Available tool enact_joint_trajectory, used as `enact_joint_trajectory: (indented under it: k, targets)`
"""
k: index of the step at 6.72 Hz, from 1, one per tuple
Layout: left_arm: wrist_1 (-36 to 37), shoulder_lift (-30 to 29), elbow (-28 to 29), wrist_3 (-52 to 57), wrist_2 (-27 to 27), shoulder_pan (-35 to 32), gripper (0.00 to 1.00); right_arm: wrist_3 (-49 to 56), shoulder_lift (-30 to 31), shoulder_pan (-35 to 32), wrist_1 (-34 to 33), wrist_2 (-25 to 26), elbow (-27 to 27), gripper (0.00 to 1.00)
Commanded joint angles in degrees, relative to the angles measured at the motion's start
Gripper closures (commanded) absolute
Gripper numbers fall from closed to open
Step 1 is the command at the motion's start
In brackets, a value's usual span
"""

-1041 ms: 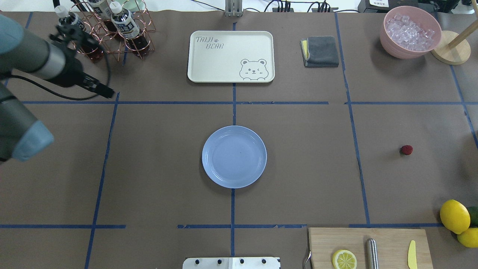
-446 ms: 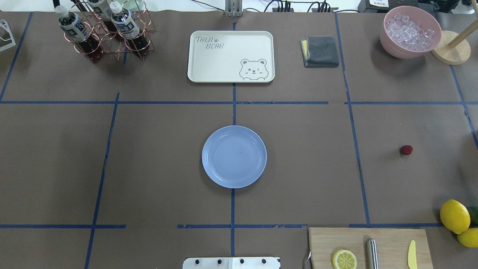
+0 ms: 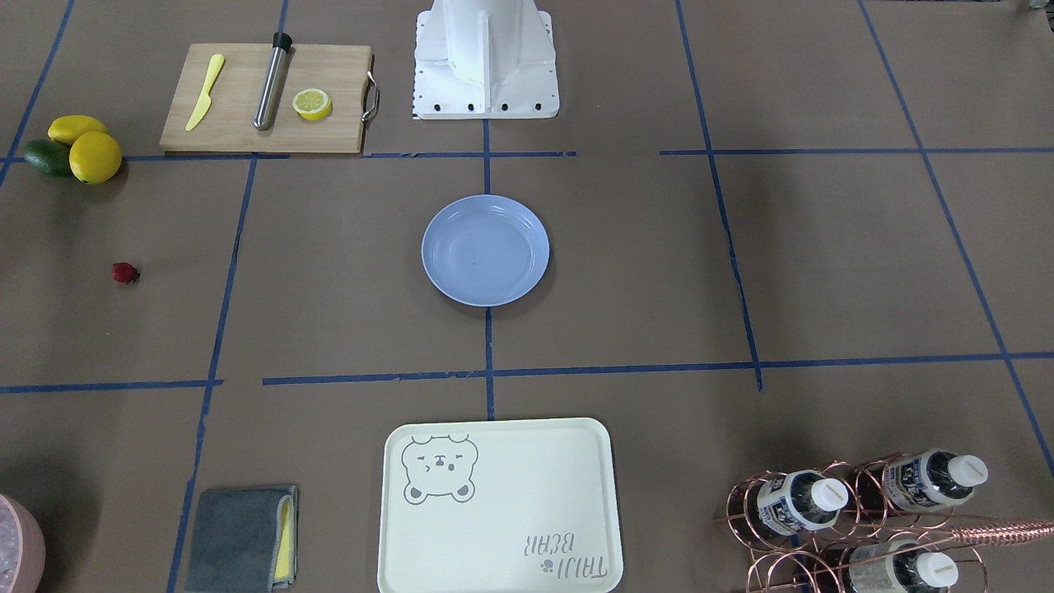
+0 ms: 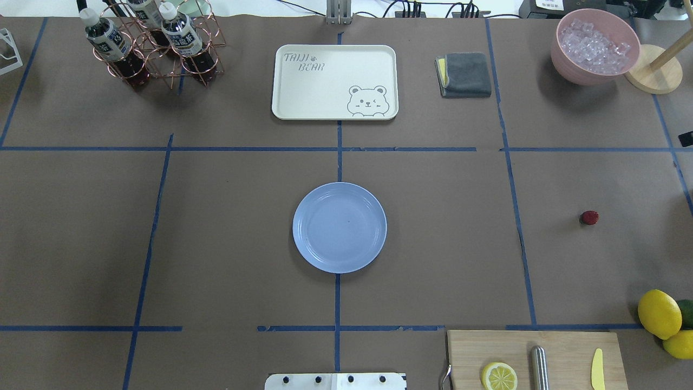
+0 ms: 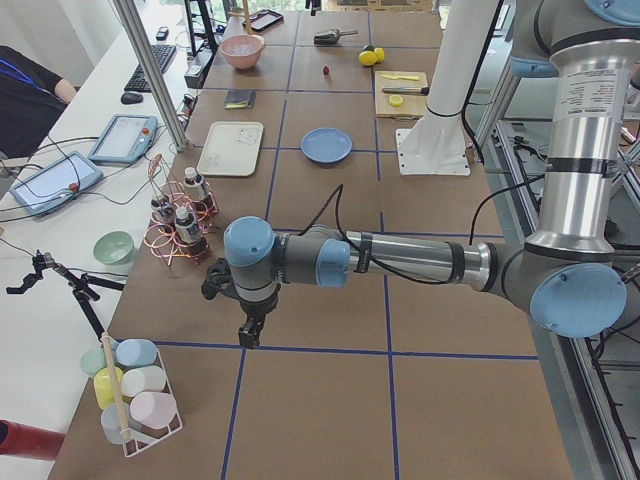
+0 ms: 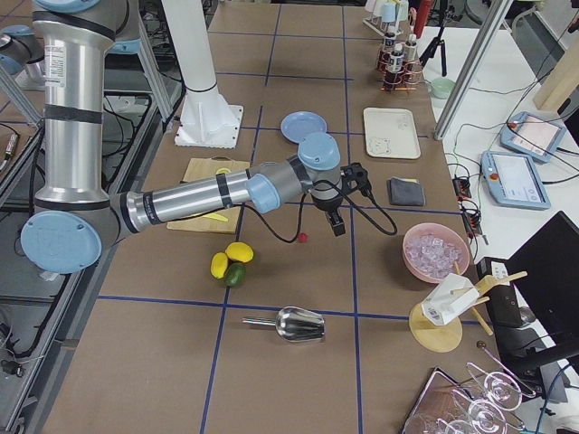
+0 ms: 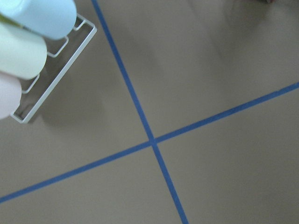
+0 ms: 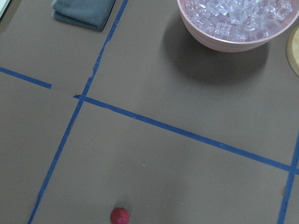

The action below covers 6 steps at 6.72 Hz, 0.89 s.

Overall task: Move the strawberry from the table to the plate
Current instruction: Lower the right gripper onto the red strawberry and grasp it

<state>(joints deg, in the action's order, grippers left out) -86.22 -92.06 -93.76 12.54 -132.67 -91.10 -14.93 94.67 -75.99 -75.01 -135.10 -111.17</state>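
Overhead exterior shows the strawberry [image 4: 589, 218] unpicked, well right of the bare plate [image 4: 339, 227]; whether the left gripper [image 5: 247, 335] or right gripper [image 6: 336, 227] is parted, I cannot tell.

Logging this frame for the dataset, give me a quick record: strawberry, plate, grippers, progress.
strawberry: on table, robot's right side, apart from plate
plate: table centre, empty
right gripper: above table near strawberry; open or shut unclear
left gripper: far left end, over table; unclear
progress: strawberry not yet picked
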Motion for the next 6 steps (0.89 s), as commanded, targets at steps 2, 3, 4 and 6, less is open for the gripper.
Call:
enact_joint_trajectory:
  k: [2, 3, 4, 6]
  targets:
    - [6.94, 0.74, -0.73, -0.58, 0.22, -0.84, 0.0, -18.41, 5.57, 13.28, 10.07, 9.72, -1.94, 0.0]
    - [6.85, 0.48, -0.81, -0.67, 0.22, -0.84, 0.0, -27.52, 8.39, 19.24, 17.72, 15.16, -1.77, 0.0]
    - [6.85, 0.3, -0.99, -0.67, 0.22, -0.84, 0.0, -30.83, 9.9, 25.04, 19.19, 21.05, -1.24, 0.0]
    - [6.76, 0.3, -0.9, -0.58, 0.22, -0.75, 0.0, -33.41, 10.1, 31.06, 27.06, 28.46, 5.74, 0.0]
